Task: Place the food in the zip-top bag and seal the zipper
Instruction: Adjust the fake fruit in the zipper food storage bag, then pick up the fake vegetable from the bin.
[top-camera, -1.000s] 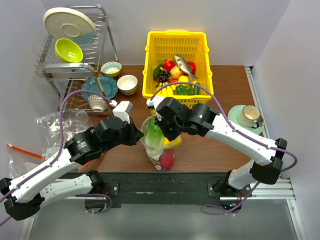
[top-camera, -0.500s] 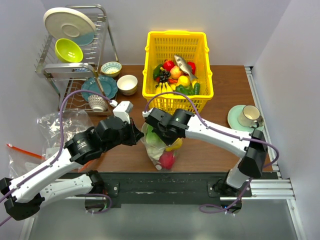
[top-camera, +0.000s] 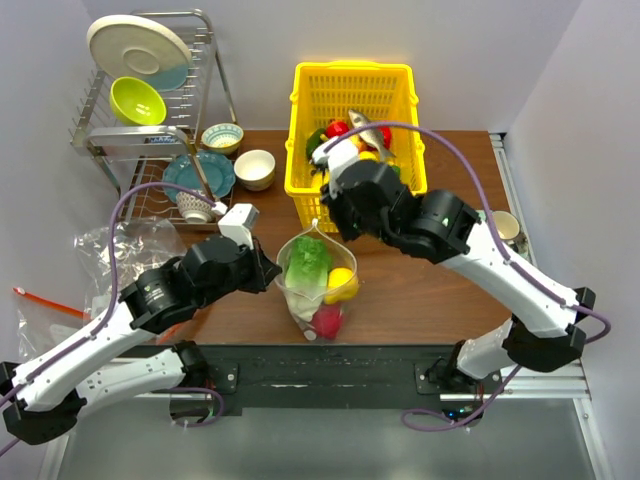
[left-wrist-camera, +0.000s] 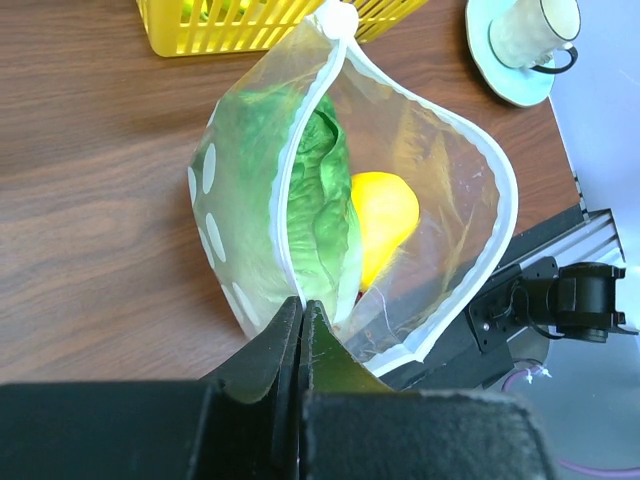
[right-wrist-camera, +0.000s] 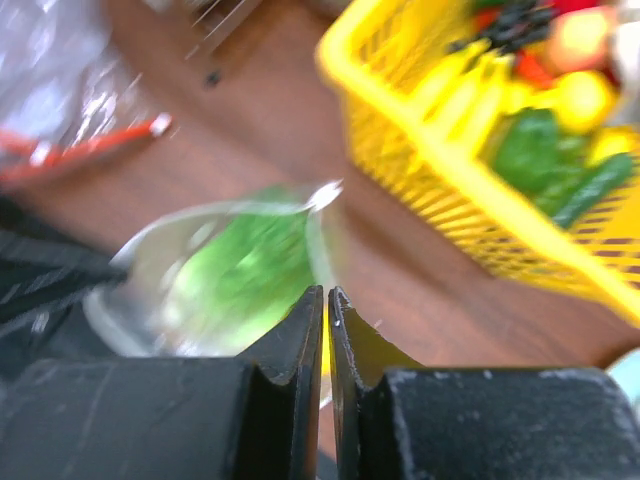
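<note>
clear white-dotted plastic zip-top bag (top-camera: 300, 262) sat on your brown wooden worktop (top-camera: 430, 295), mouth gaping, with leafy green lettuce (left-wrist-camera: 325, 200), a yellow piece (left-wrist-camera: 385, 215) and a pink-red fruit (top-camera: 328, 320) inside. your left tool (left-wrist-camera: 301, 312) was pinched shut on its rim, likely to hold the mouth steady. your right tool (right-wrist-camera: 327, 300) hung nearly closed and empty above it.

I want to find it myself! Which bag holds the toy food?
Find the yellow plastic basket at the back of the brown table. In front sits a clear plastic bag holding green lettuce and a yellow fruit. Only it has white dots; the crumpled bags at left don't.
</note>
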